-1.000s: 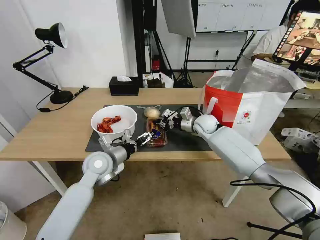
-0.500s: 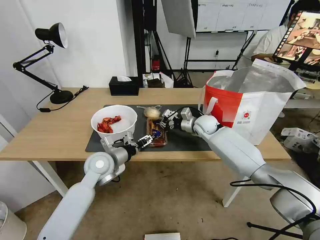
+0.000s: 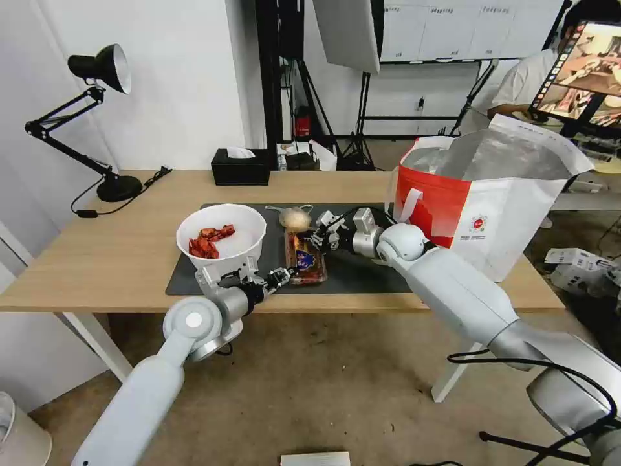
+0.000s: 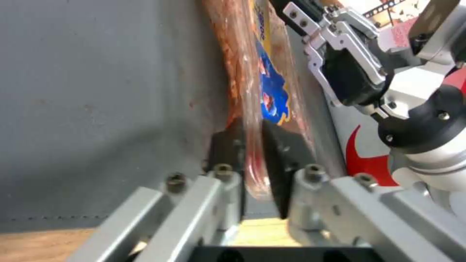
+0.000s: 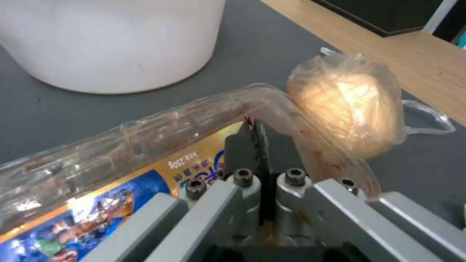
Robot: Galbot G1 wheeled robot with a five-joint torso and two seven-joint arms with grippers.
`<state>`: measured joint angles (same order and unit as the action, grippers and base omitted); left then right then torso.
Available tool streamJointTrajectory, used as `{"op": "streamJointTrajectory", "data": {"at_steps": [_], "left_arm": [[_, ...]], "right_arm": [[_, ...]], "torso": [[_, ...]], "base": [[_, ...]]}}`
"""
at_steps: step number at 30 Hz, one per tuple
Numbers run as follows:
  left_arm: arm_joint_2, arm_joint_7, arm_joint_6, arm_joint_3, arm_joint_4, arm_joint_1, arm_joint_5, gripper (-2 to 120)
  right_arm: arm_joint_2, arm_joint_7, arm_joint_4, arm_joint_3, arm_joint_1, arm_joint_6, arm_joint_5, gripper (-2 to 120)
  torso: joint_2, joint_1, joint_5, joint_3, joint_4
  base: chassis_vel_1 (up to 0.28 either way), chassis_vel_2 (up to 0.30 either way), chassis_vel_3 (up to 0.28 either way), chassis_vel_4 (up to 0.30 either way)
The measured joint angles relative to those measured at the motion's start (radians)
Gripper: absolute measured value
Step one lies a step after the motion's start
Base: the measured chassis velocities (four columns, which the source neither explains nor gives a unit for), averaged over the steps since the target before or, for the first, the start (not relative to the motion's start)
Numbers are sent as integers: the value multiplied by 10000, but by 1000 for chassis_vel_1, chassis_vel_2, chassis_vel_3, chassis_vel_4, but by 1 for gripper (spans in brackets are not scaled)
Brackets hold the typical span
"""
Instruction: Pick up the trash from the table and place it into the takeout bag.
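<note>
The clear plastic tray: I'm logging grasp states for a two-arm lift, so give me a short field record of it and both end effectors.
object: clear plastic tray, on the dark mat
left end effector: shut on tray's near edge
right end effector: shut on tray's right side, near far end
neighbours: knotted bag beside far end; white bowl on its left
destination: takeout bag, open, to the right

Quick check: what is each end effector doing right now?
Left end effector: closed on the near rim of the tray.
Right end effector: closed at the tray's right side, near the far end, beside the knotted bag.
</note>
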<state>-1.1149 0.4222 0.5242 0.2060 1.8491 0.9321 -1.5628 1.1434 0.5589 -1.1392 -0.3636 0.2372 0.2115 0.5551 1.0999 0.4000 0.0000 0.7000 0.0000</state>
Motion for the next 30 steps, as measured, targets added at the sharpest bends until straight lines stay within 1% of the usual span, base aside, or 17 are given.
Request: {"op": "streamJointTrajectory", "data": {"at_steps": [2,4,7,9,11,12,13,15,16,18,19,22,23,25,27,28,30], "left_arm": [[-3,-6,-15,21,-7,14,0,0],[-4,-9,-19,27,-6,18,0,0],[-7,-42,-43,76,52,50,1,0],[-10,-48,-57,91,81,59,1,0],[-14,-93,-199,159,231,135,2,0],[-14,-93,-199,159,231,135,2,0],[-14,-204,-279,195,318,183,30,0],[-14,-310,-376,221,450,217,61,0],[-14,-310,-376,221,450,217,61,0],[-13,-400,-514,224,587,200,96,0],[-13,-400,-514,224,587,200,96,0],[-9,-588,-732,239,790,55,197,0],[-9,-588,-732,239,790,55,197,0],[-19,-827,-963,258,876,-210,445,0],[-15,-877,-1037,251,888,-303,505,0],[23,-995,-1256,203,898,-587,661,0],[47,-1046,-1346,170,900,-701,718,0]], "right_arm": [[-12,-89,-94,111,76,0,248,0],[-18,-135,-138,141,102,0,372,0],[-158,-770,-726,490,449,-57,1640,0],[-212,-1024,-928,588,584,-103,1978,0],[-572,-2221,-2016,1069,1359,-465,3373,0],[-572,-2221,-2016,1069,1359,-465,3373,0],[-898,-2779,-2803,1393,1928,-689,3880,0],[-1401,-3438,-3914,1951,2843,-929,4159,2],[-1401,-3438,-3914,1951,2843,-929,4159,2],[-1982,-3983,-5240,2852,4153,-1095,4232,12],[-1982,-3983,-5240,2852,4153,-1095,4232,12],[-2867,-4432,-7047,4296,6112,-1249,4129,26],[-2867,-4432,-7047,4296,6112,-1249,4129,26],[-3393,-4478,-8054,5373,7382,-1322,3776,34],[-3474,-4482,-8275,5668,7771,-1336,3656,38],[-3565,-4521,-8784,6364,8943,-1371,3276,46],[-3561,-4546,-8982,6615,9419,-1418,3077,50]], "torso": [[0,0,0,0,0],[0,0,0,0,0],[0,0,-3,0,2],[0,0,-1,-1,2],[0,0,1,0,1],[0,0,1,0,1],[0,0,2,0,1],[0,0,1,-1,2],[0,0,1,-1,2],[1,-1,2,-1,0],[1,-1,2,-1,0],[1,-3,5,-2,-5],[1,-3,5,-2,-5],[2,-3,0,-3,-1],[3,-3,-3,-3,1],[2,-3,2,-2,-2],[2,-3,4,-2,-1]], "base": [[0,0,0,0],[0,0,0,0],[0,0,0,0],[0,0,0,0],[0,0,0,0],[0,0,0,0],[0,0,0,0],[0,0,0,0],[0,0,0,0],[0,0,0,0],[0,0,0,0],[0,0,0,0],[0,0,0,0],[0,0,0,0],[0,0,0,0],[0,0,0,0],[0,0,0,0]]}}
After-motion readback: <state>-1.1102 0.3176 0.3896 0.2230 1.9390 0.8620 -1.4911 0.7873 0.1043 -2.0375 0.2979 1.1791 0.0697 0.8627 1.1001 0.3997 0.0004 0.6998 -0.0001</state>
